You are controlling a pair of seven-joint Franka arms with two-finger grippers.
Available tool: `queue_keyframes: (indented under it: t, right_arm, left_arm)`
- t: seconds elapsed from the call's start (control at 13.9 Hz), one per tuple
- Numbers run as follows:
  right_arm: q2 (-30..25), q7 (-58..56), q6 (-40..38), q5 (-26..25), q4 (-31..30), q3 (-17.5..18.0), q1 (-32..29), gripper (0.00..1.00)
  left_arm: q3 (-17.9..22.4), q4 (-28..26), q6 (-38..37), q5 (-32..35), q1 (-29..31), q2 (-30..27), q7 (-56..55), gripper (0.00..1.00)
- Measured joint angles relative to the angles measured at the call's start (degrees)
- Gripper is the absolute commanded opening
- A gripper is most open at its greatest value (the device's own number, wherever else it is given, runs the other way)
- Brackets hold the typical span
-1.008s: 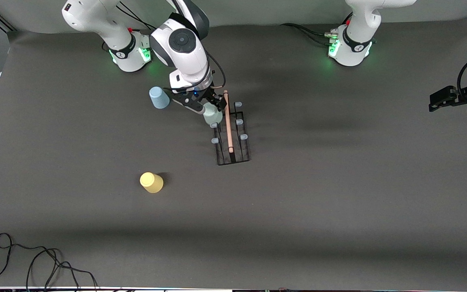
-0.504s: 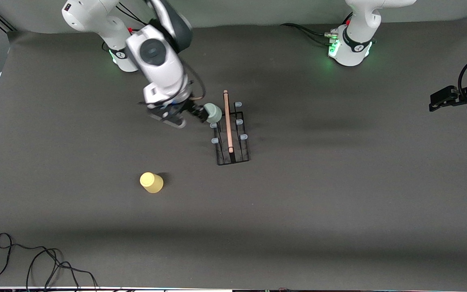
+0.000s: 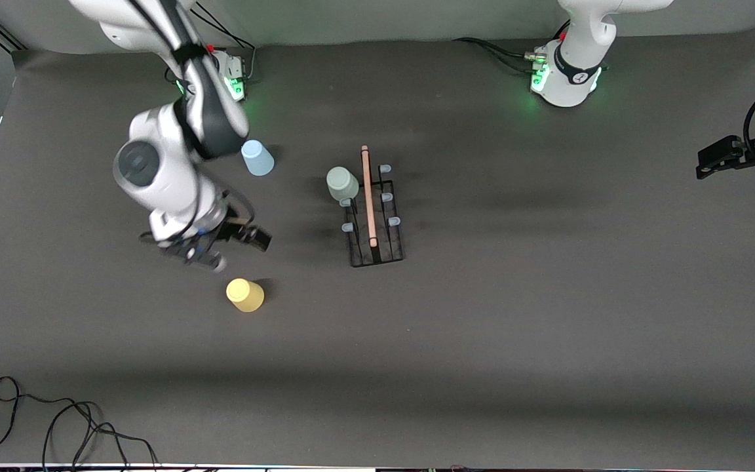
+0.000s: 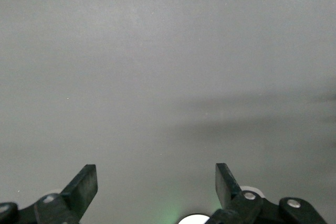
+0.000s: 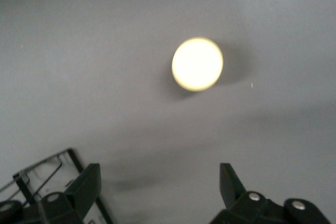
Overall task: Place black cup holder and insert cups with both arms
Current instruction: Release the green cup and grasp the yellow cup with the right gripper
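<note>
The rack (image 3: 375,216) stands on the tabletop (image 3: 548,328), and everything else is placed from it. The green cup (image 3: 342,183) sits upside down on the prong at the rack's end nearest the bases, on the side toward the right arm's end. The blue cup (image 3: 257,158) stands apart from the rack toward that same end. The yellow cup (image 3: 245,295), also toward that end, lies nearer the front camera than the rack.

The right pincer (image 3: 220,248) hangs wide open and empty, almost over the yellow cup; in the right wrist view the cup's pale base (image 5: 197,64) faces up, ahead of the spread fingers (image 5: 84,184).

The step looks to be fetching the yellow cup. To do it well, centre the pincer over the cup first, then drop straight so the fingers straddle the tapered wall without nudging it. Grip low, where the cup is widest, and gently, as thin plastic can slip or squash.

The left pincer (image 3: 712,160) waits, open and empty, at the left arm's end of the tabletop.
</note>
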Motion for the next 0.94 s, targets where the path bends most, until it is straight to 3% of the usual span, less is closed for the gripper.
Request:
queue_keyframes:
  t: [0.22, 0.65, 0.72, 0.79, 0.86, 0.94]
  right_arm:
    - [8.86, -6.14, 0.79, 5.75, 4.73, 0.04, -3.15, 1.0]
    - [19.96, -7.92, 6.9, 6.37, 8.12, 0.25, -4.2, 0.99]
    - [20.73, -7.93, 7.2, 6.38, 8.22, 0.34, -4.21, 0.89]
    - [21.22, -7.93, 7.28, 6.54, 8.38, 0.5, -4.22, 0.29]
    - [21.45, -7.94, 7.28, 7.17, 8.48, 0.78, -4.21, 0.0]
    - [21.47, -8.0, 7.28, 8.0, 8.53, 1.05, -4.21, 0.0]
  left_arm:
    - [0.0, 0.0, 2.31, 0.01, 0.0, -0.04, -0.23, 1.0]
    - [-0.07, -0.09, 5.21, 0.01, -0.03, 0.07, -0.37, 1.0]
    - [-0.09, -0.11, 5.08, 0.0, -0.04, 0.12, -0.37, 1.0]
    - [-0.1, -0.11, 4.78, -0.03, -0.04, 0.19, -0.41, 1.0]
    - [-0.11, -0.12, 4.42, -0.08, -0.04, 0.26, -0.51, 1.0]
    - [-0.11, -0.16, 4.24, -0.27, -0.04, 0.34, -0.68, 1.0]
